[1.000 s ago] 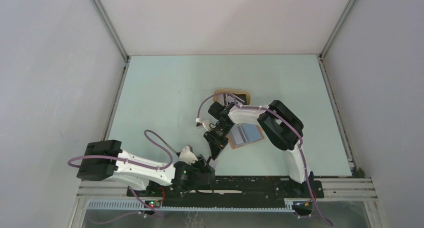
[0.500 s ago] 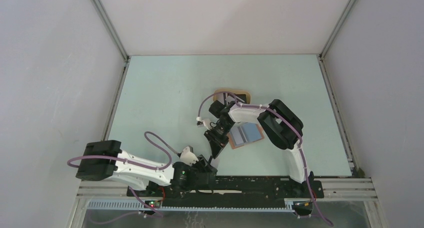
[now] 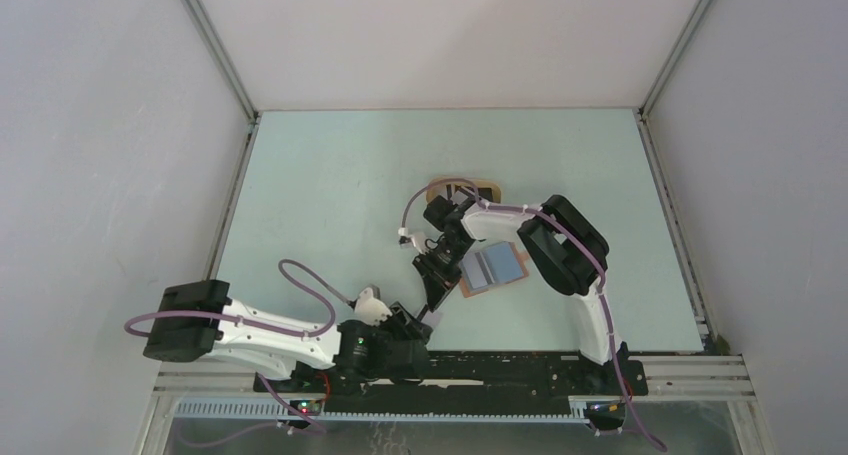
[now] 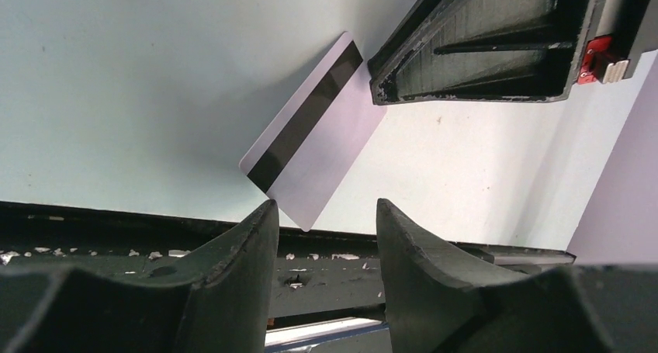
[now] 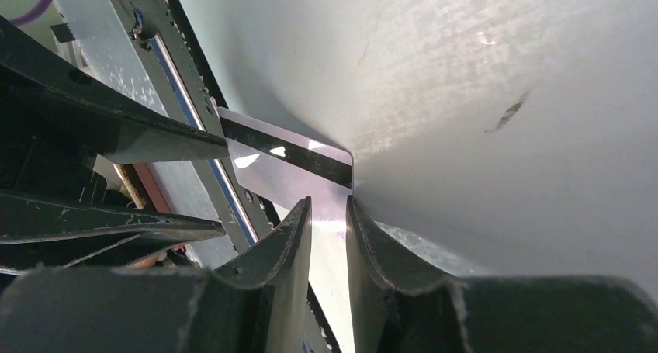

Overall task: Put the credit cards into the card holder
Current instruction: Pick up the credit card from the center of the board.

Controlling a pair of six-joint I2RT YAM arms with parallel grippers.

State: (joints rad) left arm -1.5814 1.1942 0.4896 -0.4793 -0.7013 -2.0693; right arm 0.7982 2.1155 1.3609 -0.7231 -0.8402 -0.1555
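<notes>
Whitish card [image 5: 287,174], near end behind right fingers [image 5: 271,264]

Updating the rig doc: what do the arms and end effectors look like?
The left arm and right arm: white link shells, black joint housings, a purple cable looping along each. The left end effector and right end effector: black, tapered wedge fingers.
</notes>
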